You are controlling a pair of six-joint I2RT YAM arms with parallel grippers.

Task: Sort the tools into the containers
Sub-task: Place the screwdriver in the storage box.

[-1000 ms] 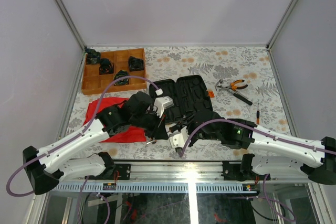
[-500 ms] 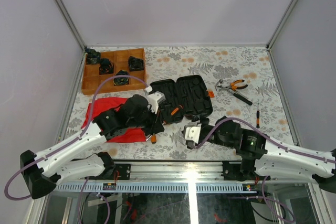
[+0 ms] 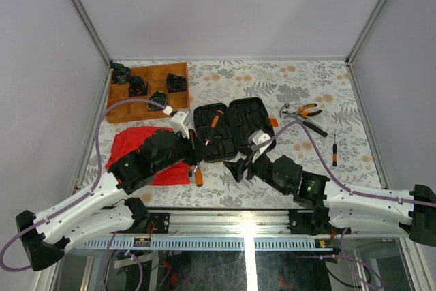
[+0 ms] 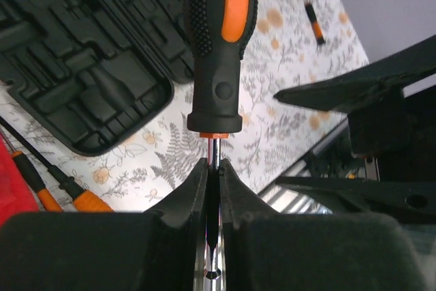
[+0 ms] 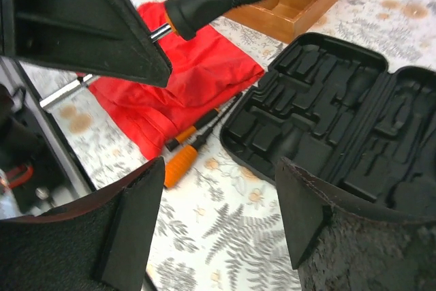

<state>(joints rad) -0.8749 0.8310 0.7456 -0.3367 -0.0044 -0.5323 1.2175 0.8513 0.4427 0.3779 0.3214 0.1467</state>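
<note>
My left claw [image 4: 213, 168] is clamped on the bare shaft of a screwdriver [image 4: 218, 46]. Its orange-and-black handle sits over the left half of the open case [image 3: 248, 117] (contact with the slots cannot be told). My right claw [image 5: 219, 168] stands wide, holding nothing, at the case's 6 o'clock. Pliers [image 3: 303, 110] lie on the counter [image 3: 286, 76] at its 3 o'clock, a slim driver [image 3: 334, 149] at 4, and two drivers [image 5: 187, 144] at 7, touching the cloth [image 3: 133, 146].
</note>
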